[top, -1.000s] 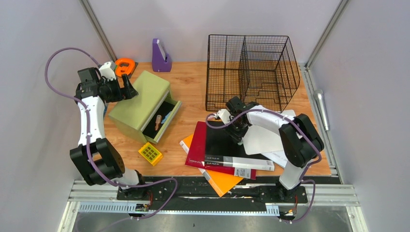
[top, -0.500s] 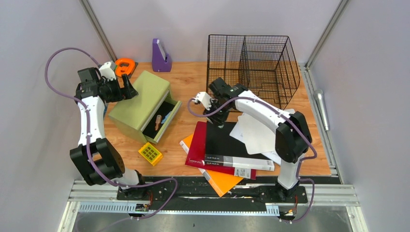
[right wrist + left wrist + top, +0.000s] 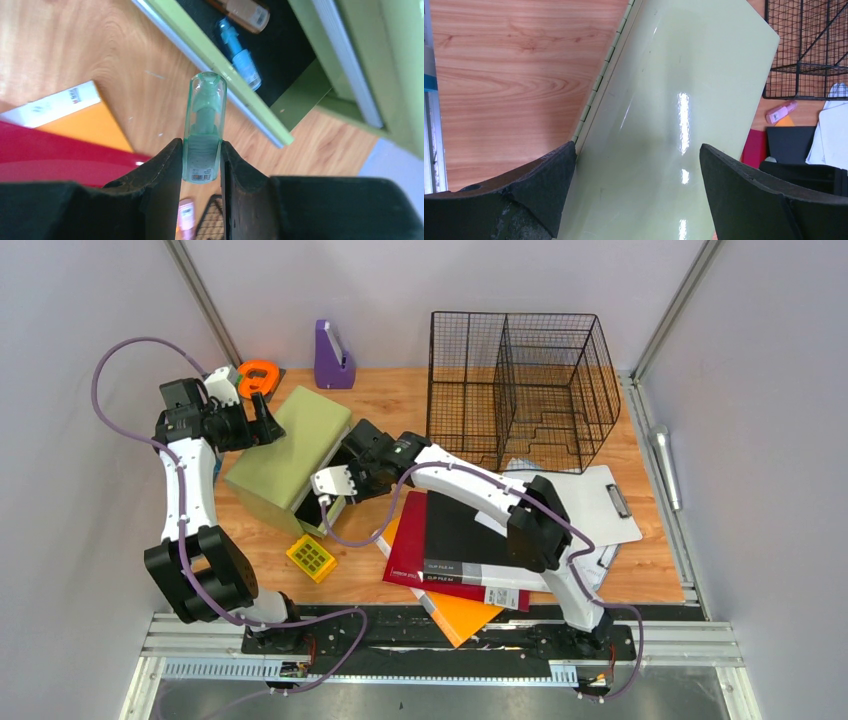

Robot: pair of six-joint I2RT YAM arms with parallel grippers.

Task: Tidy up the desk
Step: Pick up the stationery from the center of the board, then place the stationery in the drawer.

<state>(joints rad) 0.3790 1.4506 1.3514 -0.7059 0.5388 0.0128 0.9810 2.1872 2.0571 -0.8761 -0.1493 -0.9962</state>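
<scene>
Desk lying under everything, between grey walls. Right gripper clamping teal see-through tube, possibly glue pen, and hovering over desk just beside open drawer of green box. Left gripper hanging over box top, jaws standing wide apart, gripping nothing. Blue pen lying inside drawer.

Overhead faces the desk; close wrist views perhaps share green box.

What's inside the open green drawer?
The drawer holds a brown bottle and a blue tube on its dark floor. Its back part is hidden inside the green box.
</scene>
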